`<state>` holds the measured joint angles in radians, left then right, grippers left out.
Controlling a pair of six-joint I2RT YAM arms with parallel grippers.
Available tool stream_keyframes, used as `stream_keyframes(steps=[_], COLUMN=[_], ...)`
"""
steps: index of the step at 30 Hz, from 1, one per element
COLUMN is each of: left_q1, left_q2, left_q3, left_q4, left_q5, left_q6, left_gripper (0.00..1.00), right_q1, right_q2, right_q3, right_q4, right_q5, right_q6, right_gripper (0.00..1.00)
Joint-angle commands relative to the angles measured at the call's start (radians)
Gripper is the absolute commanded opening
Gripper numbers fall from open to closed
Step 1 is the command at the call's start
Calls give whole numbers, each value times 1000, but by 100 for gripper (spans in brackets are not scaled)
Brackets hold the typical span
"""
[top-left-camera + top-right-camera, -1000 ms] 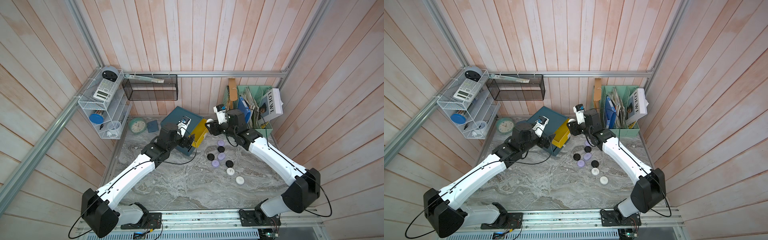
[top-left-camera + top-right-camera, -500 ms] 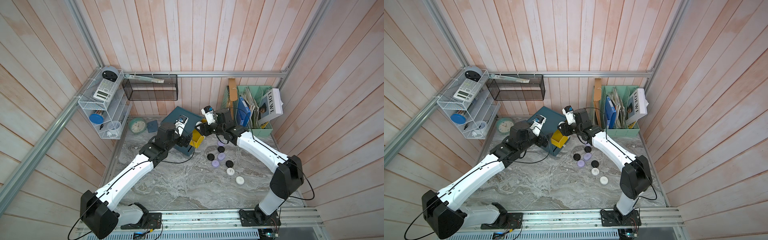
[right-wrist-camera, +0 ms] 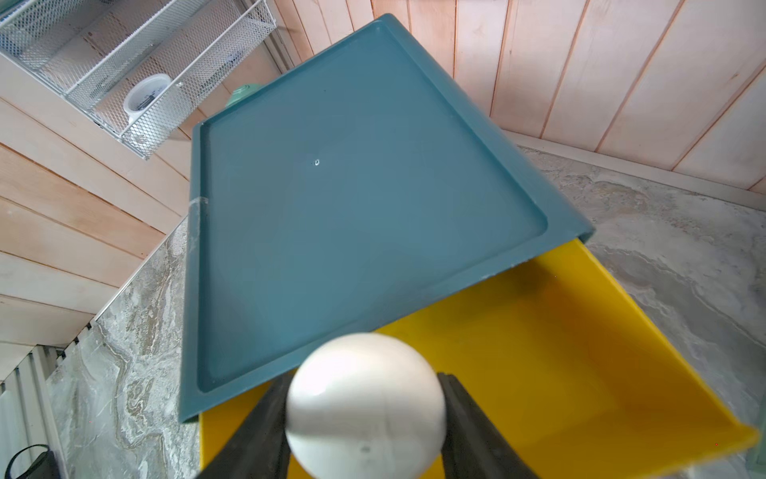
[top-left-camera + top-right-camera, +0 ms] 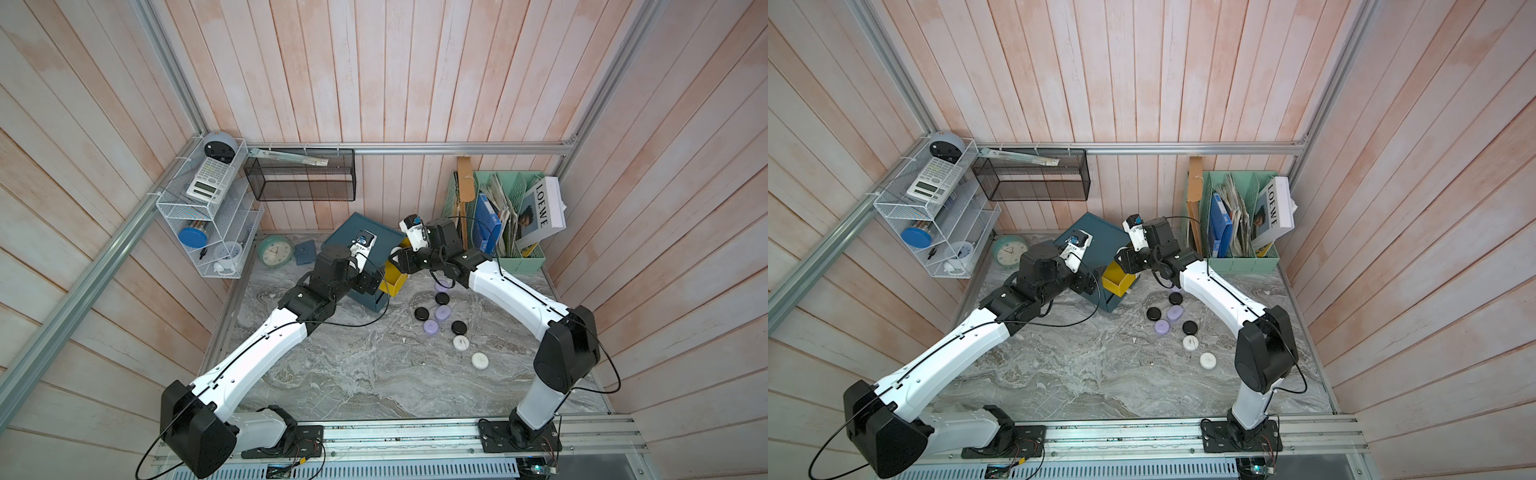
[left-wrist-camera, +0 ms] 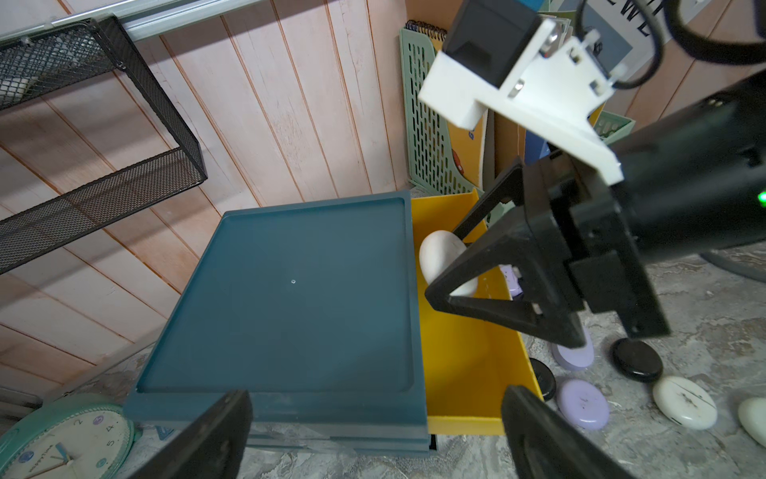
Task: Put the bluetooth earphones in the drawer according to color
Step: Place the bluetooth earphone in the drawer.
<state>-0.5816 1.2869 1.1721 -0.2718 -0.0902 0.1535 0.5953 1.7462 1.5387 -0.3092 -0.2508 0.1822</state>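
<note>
The right gripper (image 3: 364, 419) pinches one white round puck-shaped earphone case (image 3: 364, 385) by its sides. It holds the case above the pulled-out yellow drawer (image 3: 580, 352) of the dark teal plastic cabinet (image 5: 290, 290). The left gripper (image 5: 377, 398), spread wide and empty, hovers just beside the cabinet. On the grey marble worktop (image 4: 353, 374) near the drawer lie three glossy black cases (image 4: 422, 313), three lilac cases (image 4: 443, 312) and two white cases (image 4: 479, 360). The right arm hides part of one lilac case. A mint-green round clock (image 4: 274, 250) stands to the left of the cabinet.
</note>
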Motion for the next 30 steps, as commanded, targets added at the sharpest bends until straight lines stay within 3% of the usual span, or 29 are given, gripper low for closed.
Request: stream_keyframes(steps=[1, 8, 10, 13, 18, 30], left_q1=[3, 3, 3, 3, 3, -8], left_q2=[-15, -11, -8, -6, -4, -6], left_q3=[-12, -11, -10, -8, -10, -8], left_q4=[-1, -4, -6, -6, -7, -6], left_q5=[-1, 1, 2, 4, 4, 17], left_q6=[6, 5, 4, 4, 4, -4], left_gripper=[100, 100, 100, 100, 100, 100], right_q1=[4, 2, 2, 2, 2, -12], right_q2=[-7, -27, -21, -13, -19, -50], right_q3=[8, -12, -9, -2, -7, 8], right_q4=[-105, -114, -118, -124, -105, -127], right_q5=[52, 80, 74, 68, 67, 108], right_q6=[-19, -23, -24, -21, -24, -35], right_gripper=[16, 19, 28, 51, 73, 78])
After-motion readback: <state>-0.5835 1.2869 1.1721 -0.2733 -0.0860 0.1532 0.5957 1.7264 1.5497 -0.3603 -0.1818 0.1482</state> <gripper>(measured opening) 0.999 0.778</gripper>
